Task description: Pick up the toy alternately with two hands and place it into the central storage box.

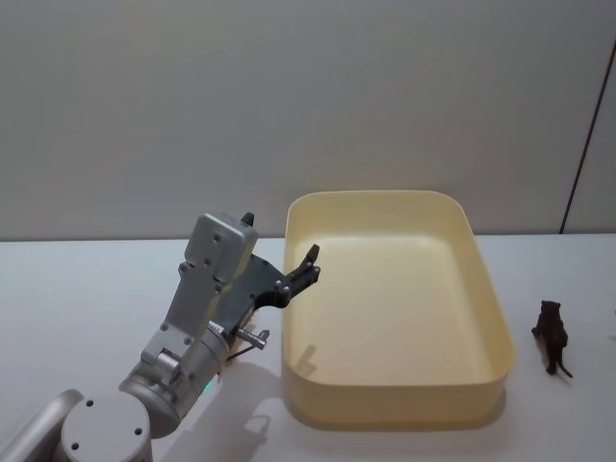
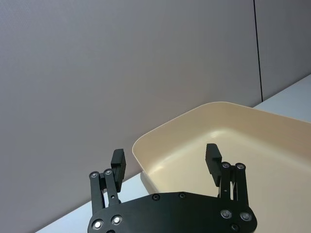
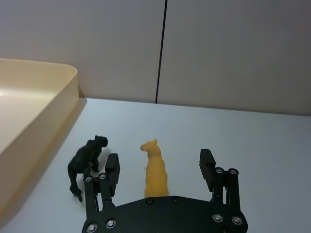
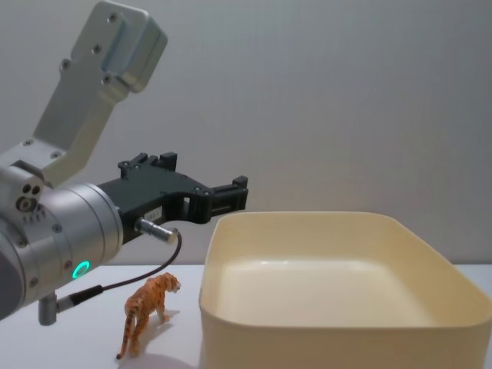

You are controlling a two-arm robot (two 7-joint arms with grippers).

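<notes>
The left gripper (image 1: 300, 272) hangs with its fingers apart and nothing between them, at the box's (image 1: 385, 404) 9 o'clock rim and pointing in over it. The wrist view shows the same: the left gripper (image 2: 165, 158) is open above the box (image 2: 170, 128), whose floor looks bare. A tiger (image 4: 147, 311) stands on the table (image 1: 77, 289) at the box's 9 o'clock, just beside its wall (image 4: 307, 346) and under the left arm, close to the cable (image 4: 131, 284).

At the box's 3 o'clock, a short way off the wall, stands a dark toy (image 1: 551, 335). The right gripper (image 3: 159, 162) is also spread and empty. A yellow toy (image 3: 155, 170) is lined up with its gap, and the dark toy (image 3: 87, 160) is just beside it at 9 o'clock, towards the box (image 3: 43, 121). How far ahead of the fingers the yellow toy stands I cannot tell.

Risks, as I judge them:
- If the right gripper goes for the yellow toy, the finger (image 3: 112, 167) on the dark toy's side could clip that neighbour and tip it, because the two stand so near each other.
- If the left arm drops for the tiger, the arm or the cable could knock it over first.
- Flat fingers on these small, uneven figures may catch only a head or leg, so a toy could slip out before it clears the rim.
</notes>
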